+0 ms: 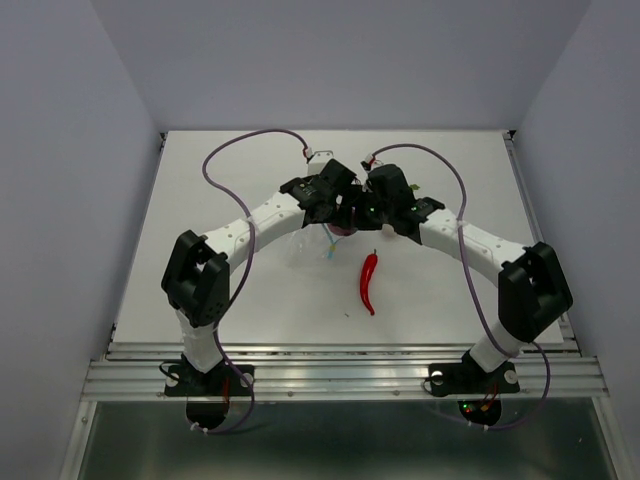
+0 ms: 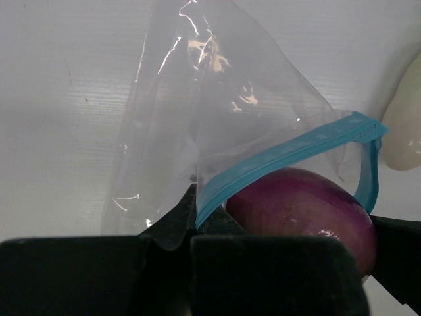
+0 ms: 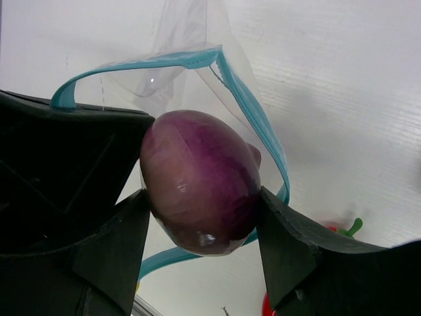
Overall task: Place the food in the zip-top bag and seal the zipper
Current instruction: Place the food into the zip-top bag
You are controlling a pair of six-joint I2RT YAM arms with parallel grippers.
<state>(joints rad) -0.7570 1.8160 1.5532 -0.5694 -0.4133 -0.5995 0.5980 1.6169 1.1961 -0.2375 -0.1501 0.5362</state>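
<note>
at table (image 1: 200, 200) centre, right gripper (image 3: 200, 201) clamps onion (image 3: 197, 171) at bag (image 2: 217, 99) mouth; left gripper (image 2: 195, 212) pinches zipper (image 2: 289, 148) edge.

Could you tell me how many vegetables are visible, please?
3: onion between the right fingers at the bag mouth; chili on the table; radish partly seen beside the bag.

No writing, label, brand mark, number or sign was legible on the zip-top bag (image 2: 217, 99), its zipper (image 2: 289, 153), the onion (image 3: 197, 178), the chili (image 1: 369, 282) or the surface (image 1: 300, 312).
</note>
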